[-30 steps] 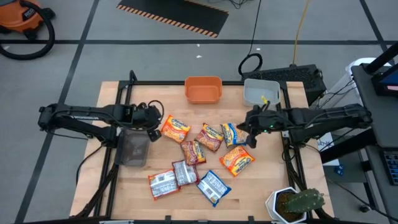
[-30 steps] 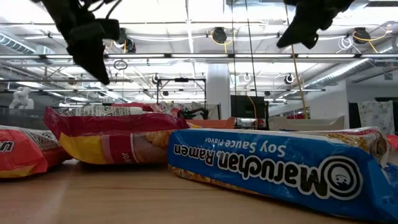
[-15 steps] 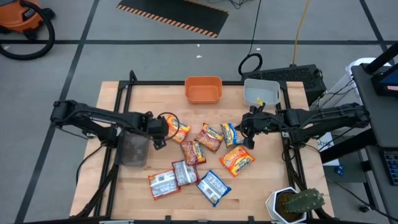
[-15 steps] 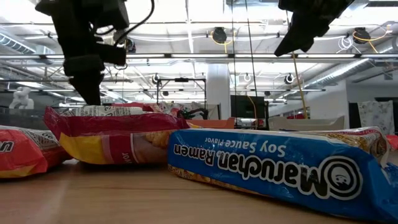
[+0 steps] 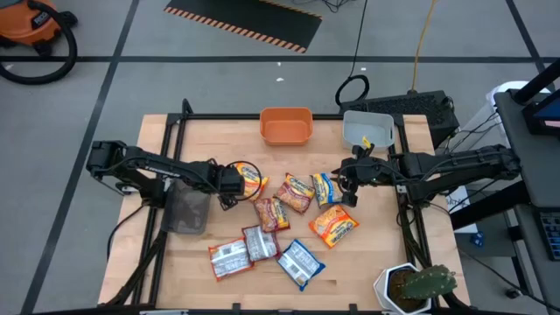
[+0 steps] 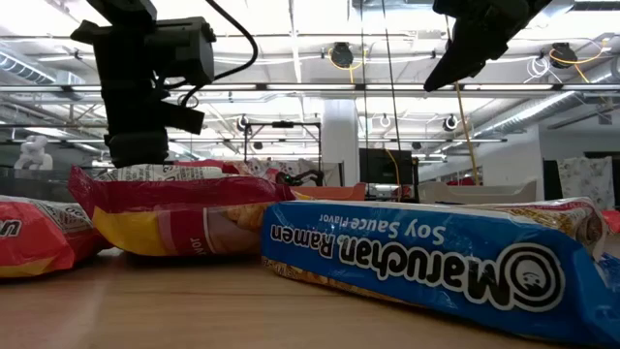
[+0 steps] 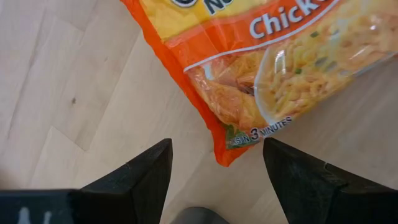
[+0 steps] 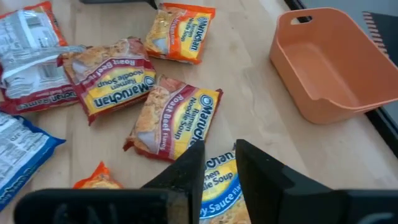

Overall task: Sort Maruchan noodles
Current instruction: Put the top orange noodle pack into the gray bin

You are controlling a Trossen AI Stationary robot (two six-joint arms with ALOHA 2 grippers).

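Several Maruchan noodle packets lie flat on the wooden table. My left gripper (image 5: 229, 187) points steeply down at the left end of the group. It is open, its fingers on either side of the near corner (image 7: 231, 151) of an orange chicken packet (image 5: 248, 179), without touching it. My right gripper (image 5: 348, 190) hangs well above the table (image 6: 455, 68). It is open by a narrow gap above a yellow-blue packet (image 8: 219, 182). Dark red-brown packets (image 5: 296, 192), an orange one (image 5: 335, 225), silver-red ones (image 5: 229, 258) and a blue-white one (image 5: 300, 262) lie between the arms and nearer.
An orange bin (image 5: 286, 125) and a grey bin (image 5: 367, 129) stand at the table's far edge. A clear bin (image 5: 186, 208) sits under the left arm. A potted cactus (image 5: 416, 289) stands at the near right corner. Bare wood shows at the near left.
My left gripper has moved down to the orange chicken packet. It has tipped to point more steeply down, and its fingers have opened. My right gripper has stayed in place above the yellow-blue packet. No packet has moved.
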